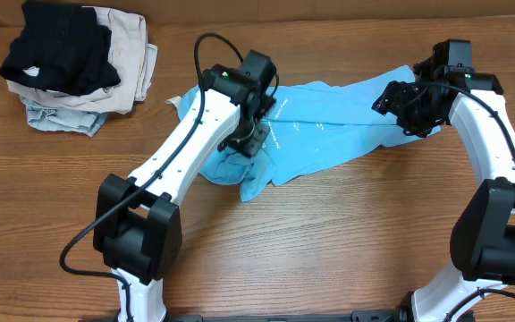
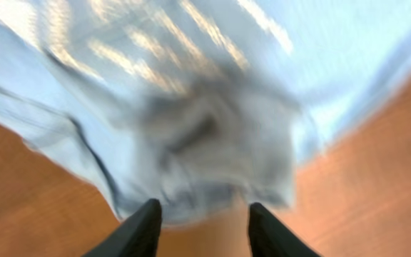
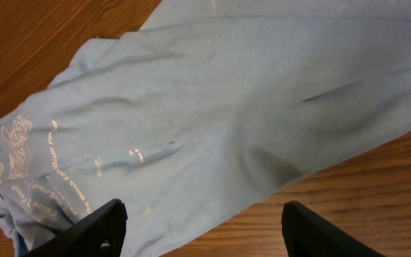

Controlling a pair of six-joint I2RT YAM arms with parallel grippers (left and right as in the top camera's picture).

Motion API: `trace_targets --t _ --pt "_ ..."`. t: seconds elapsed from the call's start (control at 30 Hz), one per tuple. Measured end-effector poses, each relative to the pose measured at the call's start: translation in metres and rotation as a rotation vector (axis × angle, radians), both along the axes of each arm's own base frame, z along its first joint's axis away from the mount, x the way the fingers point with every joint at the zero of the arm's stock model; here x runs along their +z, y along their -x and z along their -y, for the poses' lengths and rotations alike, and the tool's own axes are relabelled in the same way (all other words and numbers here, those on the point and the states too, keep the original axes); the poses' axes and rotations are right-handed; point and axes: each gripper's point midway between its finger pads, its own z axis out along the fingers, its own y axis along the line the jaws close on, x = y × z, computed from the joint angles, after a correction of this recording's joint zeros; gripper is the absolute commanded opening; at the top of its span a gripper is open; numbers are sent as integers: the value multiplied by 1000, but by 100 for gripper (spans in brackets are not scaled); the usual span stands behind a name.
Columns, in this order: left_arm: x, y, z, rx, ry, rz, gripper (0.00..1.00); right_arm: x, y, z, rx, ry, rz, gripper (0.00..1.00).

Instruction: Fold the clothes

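no word, brand or number can be read for certain. white lettering [image 3: 45,196] is printed in several slanted lines on the light blue t-shirt [image 3: 262,107], seen at the lower left of the right wrist view; the letters are too small and creased to be made out. a small white emblem [image 3: 16,135] is set just above those lines, and its wording cannot be read either. in the overhead view the print is shown only as faint white specks [image 1: 280,112] on the cloth. in the left wrist view pale streaks [image 2: 141,43] are smeared by blur, and nothing can be read there.
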Motion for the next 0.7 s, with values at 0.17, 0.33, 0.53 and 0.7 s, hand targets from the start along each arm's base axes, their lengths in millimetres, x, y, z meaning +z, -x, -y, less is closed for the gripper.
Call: trace_targets --t 0.17,0.33,0.53,0.7 --pt "-10 -30 -8 42 0 73 39 -1 1 0 0 -1 -6 73" --pt "-18 16 -20 38 -1 -147 40 -2 4 0 9 3 -15 73" --pt "-15 66 -3 -104 21 -327 53 -2 3 1 14 14 -7 74" --pt "-32 84 12 -168 50 -369 54 -2 3 1 17 16 -9 74"
